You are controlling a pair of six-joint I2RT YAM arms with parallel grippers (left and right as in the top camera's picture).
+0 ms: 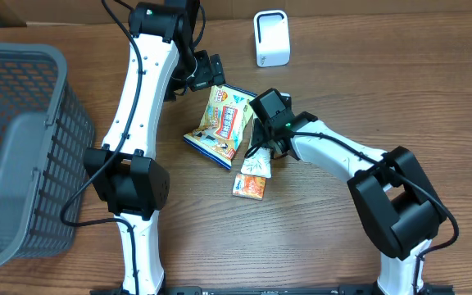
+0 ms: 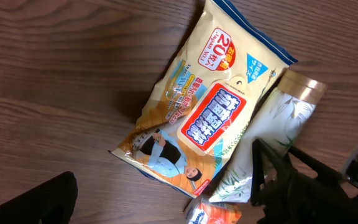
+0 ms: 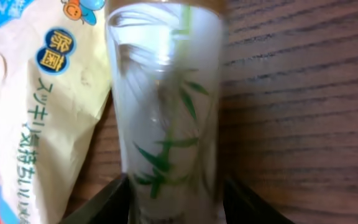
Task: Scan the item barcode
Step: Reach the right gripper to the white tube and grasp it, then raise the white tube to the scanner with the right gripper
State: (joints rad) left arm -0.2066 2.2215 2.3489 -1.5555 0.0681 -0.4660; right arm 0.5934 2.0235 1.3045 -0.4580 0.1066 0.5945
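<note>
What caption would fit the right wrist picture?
The right gripper straddles a white leaf-print tube beside a yellow pack on a wooden table.

The big pack is pale yellow with a red label and blue edges, the tall tube is white with green leaves, and the table is brown with dark lines.

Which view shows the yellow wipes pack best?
Left wrist: nearly the whole yellow wipes pack lies face up, large, its printing legible. Overhead shows it small, with the details unreadable. Right wrist catches only one edge of it, beside the white tube.
</note>
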